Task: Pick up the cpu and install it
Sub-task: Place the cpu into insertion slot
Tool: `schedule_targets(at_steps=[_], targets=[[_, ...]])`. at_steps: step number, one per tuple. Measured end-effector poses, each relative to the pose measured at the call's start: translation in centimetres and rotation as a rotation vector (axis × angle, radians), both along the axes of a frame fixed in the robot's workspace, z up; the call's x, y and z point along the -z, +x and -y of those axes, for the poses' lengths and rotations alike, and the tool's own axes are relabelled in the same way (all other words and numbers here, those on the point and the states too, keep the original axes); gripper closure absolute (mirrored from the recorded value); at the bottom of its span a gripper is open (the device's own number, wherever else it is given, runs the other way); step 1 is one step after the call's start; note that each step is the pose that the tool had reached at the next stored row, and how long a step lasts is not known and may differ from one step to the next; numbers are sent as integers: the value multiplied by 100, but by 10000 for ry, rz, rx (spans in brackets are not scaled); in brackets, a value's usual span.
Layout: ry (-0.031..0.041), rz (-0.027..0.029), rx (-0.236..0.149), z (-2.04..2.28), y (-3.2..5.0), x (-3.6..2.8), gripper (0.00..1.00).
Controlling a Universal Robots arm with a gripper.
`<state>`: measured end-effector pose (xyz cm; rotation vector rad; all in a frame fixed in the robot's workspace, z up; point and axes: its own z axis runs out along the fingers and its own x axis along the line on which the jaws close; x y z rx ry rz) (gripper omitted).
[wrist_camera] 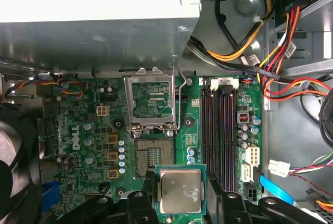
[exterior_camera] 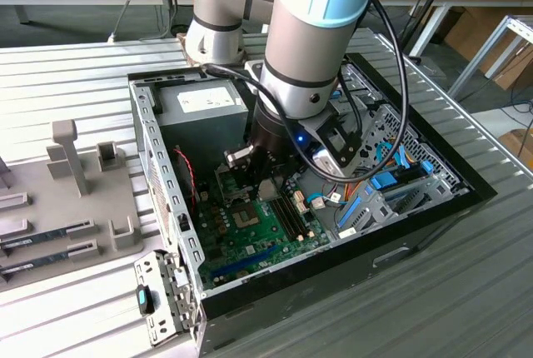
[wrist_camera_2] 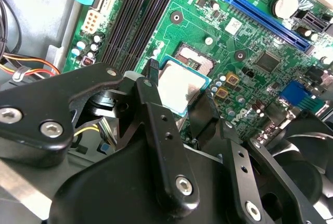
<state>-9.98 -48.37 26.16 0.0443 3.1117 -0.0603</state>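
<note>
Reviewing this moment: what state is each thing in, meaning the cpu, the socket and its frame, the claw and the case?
socket: empty, uncovered.
retention frame: flipped open.
cpu: held flat, metal top up, not yet in the socket.
claw: shut on the cpu.
computer case: lying on its side, panel off.

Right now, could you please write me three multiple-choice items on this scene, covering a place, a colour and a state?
1. Where is the small square silver-topped cpu?
A) between the fingers of the black gripper
B) on the grey tray
C) locked in its socket

2. What colour is the long motherboard expansion slot?
A) red
B) blue
C) white

3. How is the socket's metal retention frame?
A) clamped shut
B) raised open
C) missing

1 A: fingers flank it in both wrist views.
2 B: blue in the second wrist view.
3 B: it stands up off the bare socket.
</note>
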Motion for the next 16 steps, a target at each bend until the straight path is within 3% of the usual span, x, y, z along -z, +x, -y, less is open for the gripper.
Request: schedule_targets(at_steps=[16], targets=[[1, 0, 0, 0, 0, 47, 53]])
